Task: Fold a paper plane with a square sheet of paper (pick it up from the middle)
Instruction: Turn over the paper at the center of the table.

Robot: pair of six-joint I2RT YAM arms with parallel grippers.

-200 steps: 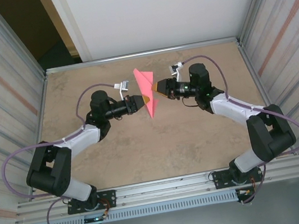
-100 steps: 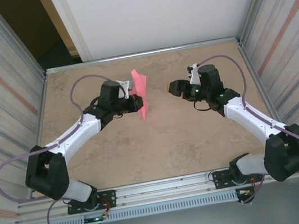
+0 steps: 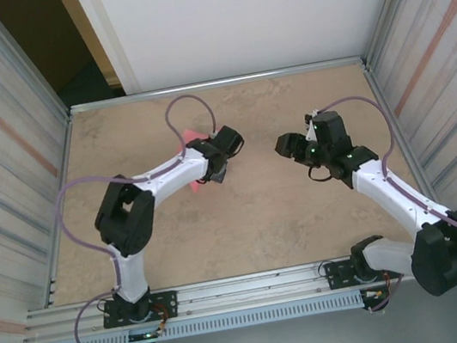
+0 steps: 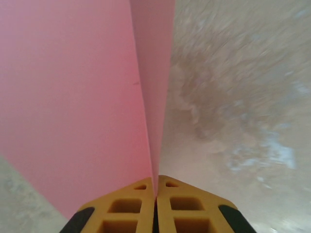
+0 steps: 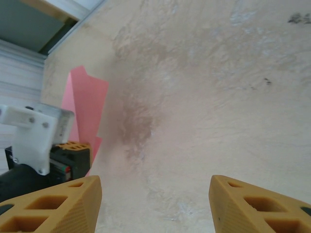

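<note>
Paper plane [image 4: 73,97], half made from thin pink-red paper, is pinched in the left gripper [image 4: 155,194]. It sits left of centre over the tan table [image 3: 262,218], toward the far side. Whether it touches the tabletop I cannot tell.

In the left wrist view, the two orange fingers [image 4: 126,213] press together on a folded edge. A broad pink panel fans off to the left and a narrow strip runs straight ahead. From overhead, the left forearm covers most of the paper, and pink slivers peek out above and below it.

The right gripper [image 5: 155,191] is well apart, off to the right. Its jaws stand clearly open with nothing between them, and they point across toward the paper. In its own camera, the pink sheet and the left gripper's orange tip show at the left edge.

The paper looks almost weightless and floppy. The unsupported panels would likely sag or flutter when swung through the air. A single layer would probably buckle or tear under a hard pinch, and smooth paper could slide out of a loose one.

The stiffest place to hold looks to be the creased spine, where several layers stack, near the middle of its length. A grip out at a wing or at the pointed tip would likely crumple the folds. A second grip, if one is wanted, seems best placed on that same spine, just beside the left fingers.
</note>
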